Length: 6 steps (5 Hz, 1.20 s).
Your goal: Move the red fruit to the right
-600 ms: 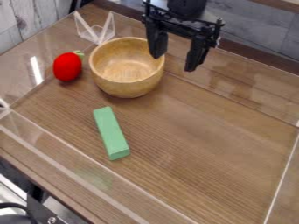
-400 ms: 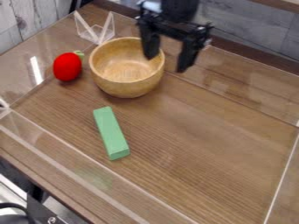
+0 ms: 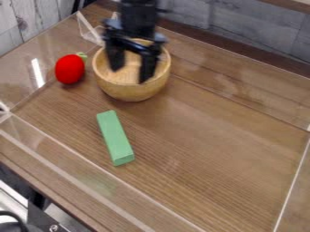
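Note:
The red fruit point(image 3: 72, 69) lies on the wooden table at the left, just left of the wooden bowl point(image 3: 133, 83); a bit of green shows at its top right. My gripper point(image 3: 130, 65) hangs above the bowl's back part, fingers pointing down and spread apart, with nothing between them. It is to the right of the fruit and not touching it.
A green rectangular block point(image 3: 116, 138) lies in the middle of the table, in front of the bowl. Clear plastic walls point(image 3: 288, 195) edge the table on the right, front and left. A folded clear piece point(image 3: 93, 31) stands behind the bowl.
The gripper has moved left, from right of the bowl to above it, and is now closer to the red fruit. The objects on the table have not moved.

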Available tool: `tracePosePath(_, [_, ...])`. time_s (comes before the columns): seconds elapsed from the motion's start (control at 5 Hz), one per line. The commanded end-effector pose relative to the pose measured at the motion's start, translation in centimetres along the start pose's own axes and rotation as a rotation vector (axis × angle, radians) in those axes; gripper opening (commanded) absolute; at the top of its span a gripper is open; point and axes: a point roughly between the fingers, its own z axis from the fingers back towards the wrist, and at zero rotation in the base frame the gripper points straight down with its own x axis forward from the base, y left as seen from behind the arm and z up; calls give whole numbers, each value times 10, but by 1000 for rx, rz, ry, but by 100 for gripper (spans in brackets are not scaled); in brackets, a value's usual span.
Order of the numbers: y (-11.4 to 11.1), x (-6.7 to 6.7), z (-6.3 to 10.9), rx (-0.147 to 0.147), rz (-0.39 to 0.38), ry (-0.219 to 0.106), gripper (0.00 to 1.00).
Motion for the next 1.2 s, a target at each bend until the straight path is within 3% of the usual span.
tracePosePath(0.0, [59,-11,11,31,-33,-88,100])
tracePosePath(0.2, [77,-21,15,36,11,-105,100])
tracePosePath(0.4, [78,-22,14,40,45,-114,100])
tracePosePath(0.6, [91,-10,0,39,64,-120,0])
tracePosePath(0.8, [101,1,-14,42,70,-124,100])
tracePosePath(1.0, [109,6,-20,45,68,-127,100])
